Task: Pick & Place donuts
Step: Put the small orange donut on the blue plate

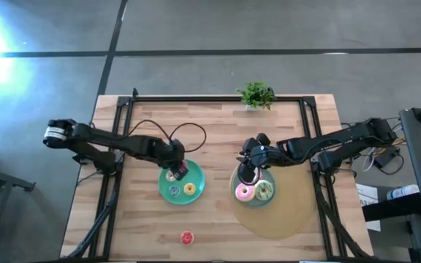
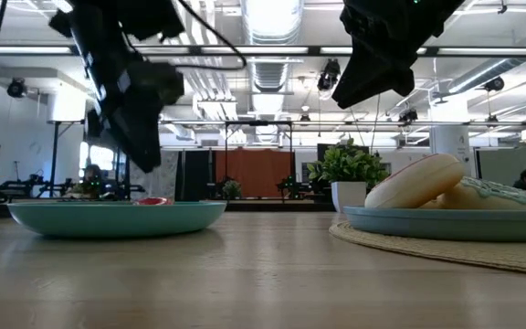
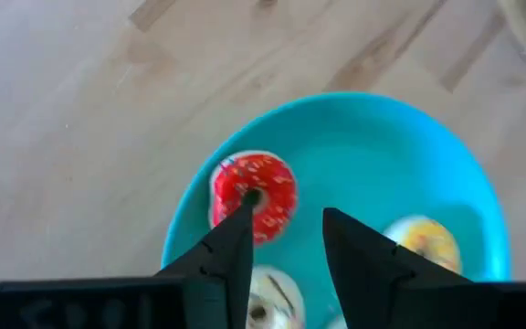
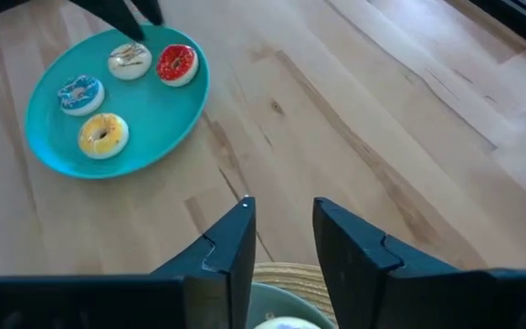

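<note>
**Operator:** What could have gone wrong from that position?

**Technician:** Your left claw (image 3: pixel 286 233) hung above the far edge of the left round teal plate (image 1: pixel 197 191), fingers parted by a narrow gap and holding nothing. The small red sprinkled ring donut (image 3: pixel 255 195) lay just beyond its fingertips. Had you lowered without re-centring, one finger could have struck the ring's top instead of straddling it, and the donut could have skidded over the plate's shallow rim onto the light wooden desk (image 1: pixel 218 124). You also had the small cream ring donut (image 4: pixel 129 60) close beside the red one; a wide approach could have knocked it.

**Operator:** And the right side?

**Technician:** Your right claw (image 4: pixel 281 228) was above the far rim of the right teal plate (image 2: pixel 400 220), likewise slightly open and empty. The large donuts there leaned on each other in the low view, so a touch on one could have shifted the other.

**Operator:** What did the containers hold?

**Technician:** You had four small donuts on the left plate: red, cream, the blue frosted ring donut (image 4: pixel 81 93) and the yellow ring donut (image 4: pixel 103 134). The right plate, resting on a round woven tan mat (image 1: pixel 283 219), held the large pink frosted donut (image 1: pixel 244 192) and the large pale green frosted donut (image 1: pixel 264 191); I could not tell whether a third sat under the arm. One more small red ring donut (image 1: pixel 187 237) lay alone on the desk near the front edge, well apart from both plates. A small potted green plant (image 1: pixel 256 95) stood at the back.
</note>
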You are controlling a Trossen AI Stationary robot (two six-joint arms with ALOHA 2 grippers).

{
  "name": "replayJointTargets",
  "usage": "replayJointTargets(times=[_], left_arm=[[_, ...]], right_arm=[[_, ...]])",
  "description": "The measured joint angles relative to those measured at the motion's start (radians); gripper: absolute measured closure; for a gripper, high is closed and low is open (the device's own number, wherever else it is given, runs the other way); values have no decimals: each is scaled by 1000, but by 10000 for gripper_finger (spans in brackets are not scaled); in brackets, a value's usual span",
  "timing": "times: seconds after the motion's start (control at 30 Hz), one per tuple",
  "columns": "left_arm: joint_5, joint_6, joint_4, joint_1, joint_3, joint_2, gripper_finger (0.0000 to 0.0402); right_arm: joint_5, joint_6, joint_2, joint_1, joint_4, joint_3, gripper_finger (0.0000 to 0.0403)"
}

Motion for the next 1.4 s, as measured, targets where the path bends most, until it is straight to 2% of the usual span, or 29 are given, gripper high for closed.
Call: replayJointTargets(times=[0.1, 0.3, 0.43, 0.57, 0.77, 0.93, 1.1, 1.4], left_arm=[[20, 7, -10, -68, 29, -38, 294], [47, 7, 98, -342, 66, -71, 294], [3, -85, 193, -519, 78, 14, 294], [-52, -169, 240, -616, 137, 165, 294], [-53, -105, 163, -657, 327, 402, 294], [-6, -93, 66, -658, 436, 514, 294], [9, -96, 83, -667, 454, 526, 294], [10, -106, 113, -671, 379, 526, 294]], right_arm=[[-8, 0, 0, 0, -4, 0, 299], [-27, -16, 0, 0, -5, -4, 300], [-27, -33, 0, 0, -6, -12, 300], [-29, -70, 0, 0, -5, -14, 298], [-38, -102, 0, 0, -5, -14, 306], [-63, -110, 0, 4, -6, -15, 306], [-63, -111, 0, 6, -6, -15, 303], [-63, -111, 0, 6, -5, -15, 311]])
